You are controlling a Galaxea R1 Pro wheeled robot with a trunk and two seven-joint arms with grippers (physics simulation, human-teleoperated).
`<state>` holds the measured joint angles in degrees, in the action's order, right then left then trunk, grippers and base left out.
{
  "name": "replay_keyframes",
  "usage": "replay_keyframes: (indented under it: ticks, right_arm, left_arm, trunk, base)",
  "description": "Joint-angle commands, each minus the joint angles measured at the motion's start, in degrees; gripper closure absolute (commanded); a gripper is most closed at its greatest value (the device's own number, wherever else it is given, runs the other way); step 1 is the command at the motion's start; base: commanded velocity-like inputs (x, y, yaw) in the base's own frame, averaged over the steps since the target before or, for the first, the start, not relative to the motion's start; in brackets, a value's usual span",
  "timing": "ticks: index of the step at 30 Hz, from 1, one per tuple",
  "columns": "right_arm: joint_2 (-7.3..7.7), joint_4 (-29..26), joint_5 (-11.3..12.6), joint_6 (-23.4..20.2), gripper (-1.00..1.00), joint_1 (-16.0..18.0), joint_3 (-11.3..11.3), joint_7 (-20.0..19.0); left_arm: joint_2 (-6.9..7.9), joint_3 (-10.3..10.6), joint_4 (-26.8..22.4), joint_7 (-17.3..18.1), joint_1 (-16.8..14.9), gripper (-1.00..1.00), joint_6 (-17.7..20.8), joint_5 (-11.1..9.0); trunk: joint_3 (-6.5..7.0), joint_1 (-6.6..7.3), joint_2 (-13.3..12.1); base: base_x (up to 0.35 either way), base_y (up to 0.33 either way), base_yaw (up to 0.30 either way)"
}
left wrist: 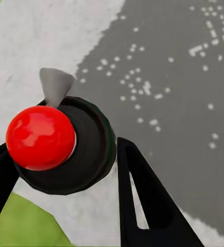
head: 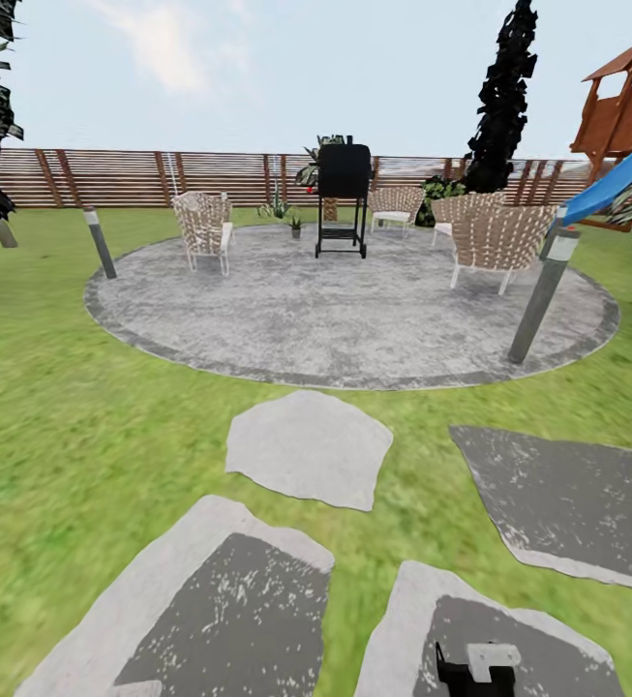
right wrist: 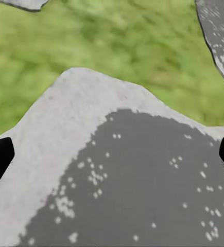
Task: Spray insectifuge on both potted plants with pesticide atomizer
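Clamped in the left gripper [left wrist: 65,170], the atomizer [left wrist: 65,144] is carried; a potted plant [head: 295,226] stands far ahead on the patio [head: 354,319]; right gripper [right wrist: 112,154] gapes empty.

Your left gripper [left wrist: 65,170] grips atomizer [left wrist: 60,144]: black body, red top, grey nozzle. One potted plant [head: 295,226] by grill, far across patio.
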<state>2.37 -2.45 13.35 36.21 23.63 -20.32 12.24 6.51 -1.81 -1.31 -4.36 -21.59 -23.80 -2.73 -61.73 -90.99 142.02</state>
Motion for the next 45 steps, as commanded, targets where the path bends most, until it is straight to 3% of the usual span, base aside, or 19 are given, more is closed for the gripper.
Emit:
replay_keyframes:
  ticks: [1,17,39,45]
  right_arm:
    - [0.01,0.0,0.4,0.1,-1.00,0.0,-0.5,0.2]
    - [0.01,0.0,0.4,0.1,-1.00,0.0,-0.5,0.2]
    - [-0.02,0.0,0.4,0.1,-1.00,0.0,-0.5,0.3]
    - [-0.08,0.0,0.4,0.1,-1.00,0.0,-0.6,0.3]
  left_arm:
    - [-0.01,-0.1,0.0,0.1,0.0,1.00,-0.2,-0.3]
    - [-0.01,-0.1,0.0,0.1,0.0,1.00,-0.2,-0.3]
    - [-0.01,-0.1,0.0,0.1,0.0,1.00,-0.2,-0.3]
    - [-0.01,-0.2,0.0,0.1,0.0,1.00,-0.2,-0.3]
  trunk:
    - [-0.05,-0.02,0.0]
    - [-0.05,-0.02,0.0]
    - [-0.05,-0.02,0.0]
    - [-0.05,-0.02,0.0]
  base:
    - [0.340,0.000,0.099]
    - [0.340,0.000,0.253]
    - [0.340,0.000,0.016]
    - [0.340,0.000,0.199]
